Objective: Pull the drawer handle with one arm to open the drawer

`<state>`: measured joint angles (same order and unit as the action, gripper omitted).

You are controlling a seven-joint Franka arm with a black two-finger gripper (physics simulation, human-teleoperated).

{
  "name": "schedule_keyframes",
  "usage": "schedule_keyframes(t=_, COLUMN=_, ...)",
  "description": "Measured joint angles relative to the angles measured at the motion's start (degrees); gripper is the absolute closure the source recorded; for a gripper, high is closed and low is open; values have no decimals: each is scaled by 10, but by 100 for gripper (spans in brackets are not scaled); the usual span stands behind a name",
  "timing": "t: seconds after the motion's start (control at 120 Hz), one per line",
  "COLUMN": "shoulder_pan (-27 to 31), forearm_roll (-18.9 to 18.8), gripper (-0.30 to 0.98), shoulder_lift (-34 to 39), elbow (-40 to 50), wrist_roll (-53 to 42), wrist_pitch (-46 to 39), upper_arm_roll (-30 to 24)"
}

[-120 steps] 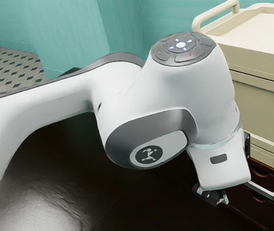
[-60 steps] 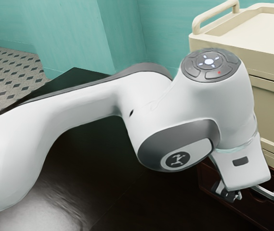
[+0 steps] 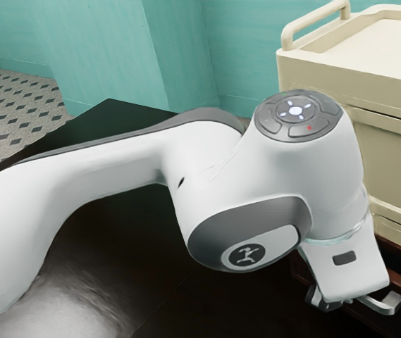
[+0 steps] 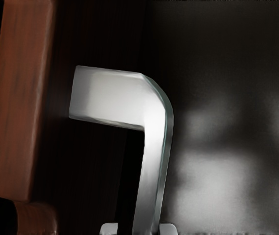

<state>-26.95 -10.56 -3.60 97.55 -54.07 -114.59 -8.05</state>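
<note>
Right down at the drawer, my claw (image 4: 139,228) looks closed in narrow on the long bar of the metal handle (image 4: 151,147), one tip on each side (that's my read, the inner side is pretty dark). The handle's bend sticks out beyond the tips, its short leg running back to the drawer front (image 4: 80,166). Can't tell how far out the drawer is. I'd keep the squeeze firm and pull slow and straight away from the front, same height throughout; drifting sideways could twist the bar or slip the grip. Posewise, the hand (image 3: 348,271) points mostly down with a slight tilt, and the arm (image 3: 94,176) reaches in from the exterior view's left, elbow bent, beside the cream cabinet (image 3: 369,77).
</note>
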Motion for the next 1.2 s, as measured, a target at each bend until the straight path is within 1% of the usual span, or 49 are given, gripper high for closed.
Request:
schedule_keyframes(t=0.183, shoulder_pan=-15, forearm_roll=2, gripper=74, shoulder_lift=59, elbow=72, wrist_roll=5, wrist_pitch=-6, upper_arm_roll=1)
schedule_keyframes(t=0.417, shoulder_pan=-33, forearm_roll=2, gripper=75, shoulder_lift=151, elbow=176, wrist_roll=10, wrist_pitch=-26, upper_arm_roll=-2)
schedule_keyframes(t=0.567, shoulder_pan=-36, forearm_roll=1, gripper=76, shoulder_lift=191, elbow=222, wrist_roll=13, wrist_pitch=-45, upper_arm_roll=-8)
schedule_keyframes(t=0.767, shoulder_pan=-36, forearm_roll=6, gripper=76, shoulder_lift=226, elbow=259, wrist_roll=16, wrist_pitch=-59, upper_arm_roll=-30)
schedule_keyframes(t=1.067, shoulder_pan=-36, forearm_roll=21, gripper=76, shoulder_lift=247, elbow=281, wrist_roll=20, wrist_pitch=-66, upper_arm_roll=-40)
schedule_keyframes(t=1.2, shoulder_pan=-36, forearm_roll=25, gripper=73, shoulder_lift=251, elbow=284, wrist_roll=21, wrist_pitch=-67, upper_arm_roll=-42)
